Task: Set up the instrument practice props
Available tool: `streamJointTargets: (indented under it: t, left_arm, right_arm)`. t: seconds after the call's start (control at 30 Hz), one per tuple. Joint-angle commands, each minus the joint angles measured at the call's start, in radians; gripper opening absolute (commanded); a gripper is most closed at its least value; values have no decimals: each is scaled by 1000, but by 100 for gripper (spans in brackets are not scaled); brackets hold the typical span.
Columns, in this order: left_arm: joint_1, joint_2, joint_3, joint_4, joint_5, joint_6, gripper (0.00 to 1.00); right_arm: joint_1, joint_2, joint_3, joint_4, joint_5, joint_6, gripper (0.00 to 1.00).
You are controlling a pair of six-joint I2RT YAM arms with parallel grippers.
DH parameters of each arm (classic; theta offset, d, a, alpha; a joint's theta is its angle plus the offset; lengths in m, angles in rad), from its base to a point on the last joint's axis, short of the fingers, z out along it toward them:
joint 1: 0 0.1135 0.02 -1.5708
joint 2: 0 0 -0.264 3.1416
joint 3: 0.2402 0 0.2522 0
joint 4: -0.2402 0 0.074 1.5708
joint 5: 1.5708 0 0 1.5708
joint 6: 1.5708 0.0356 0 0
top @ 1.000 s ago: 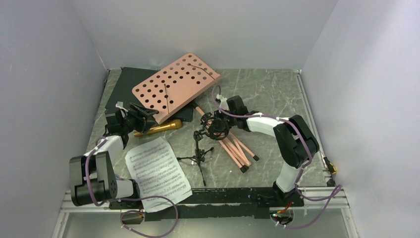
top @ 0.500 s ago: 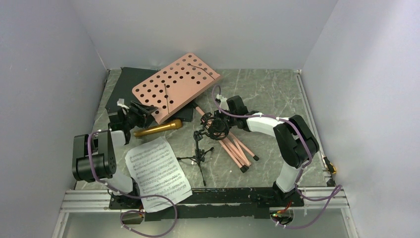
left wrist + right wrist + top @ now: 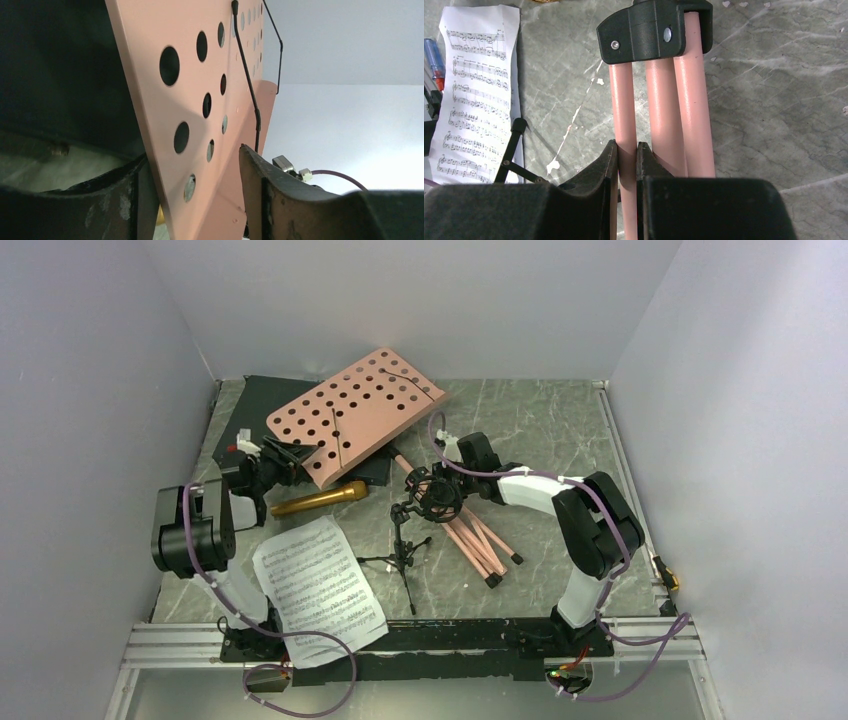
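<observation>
Top external: microphone [image 3: 320,498] outside mount [image 3: 437,498]; music stand [image 3: 355,415] clamped

A: What lies in the far left corner?
B: A flat black box [image 3: 248,412], partly covered, on the grey marbled table [image 3: 540,420].
A: And around it?
B: Plain pale walls [image 3: 420,300] on three sides.

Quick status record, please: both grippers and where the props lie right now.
left gripper: jaws straddle lower edge of pink perforated metal music-stand desk; clamping unclear
right gripper: jaws shut on one pink tubular tripod leg
gold microphone: lying flat, near desk's lower edge
white sheet-music page: flat, front left
small black tripod mic stand: standing, centre
</observation>
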Motion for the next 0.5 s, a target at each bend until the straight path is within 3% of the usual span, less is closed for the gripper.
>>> streamJointTargets:
  t: [0.0, 0.1, 0.3, 0.4, 0.47]
  left_arm:
    - [5, 65, 53, 172, 41, -34, 56]
    - [5, 116, 55, 250, 45, -68, 51]
    - [5, 183, 48, 368, 65, -109, 26]
    - [5, 170, 43, 364, 70, -101, 5]
    - [4, 146, 40, 351, 73, -90, 3]
  right_arm:
    - [15, -4, -16, -203, -12, 15, 0]
    - [15, -7, -14, -206, -7, 15, 0]
    - [19, -43, -8, -233, 33, -2, 0]
    - [21, -62, 3, -258, 71, -11, 0]
    - [23, -63, 12, -268, 79, -20, 0]
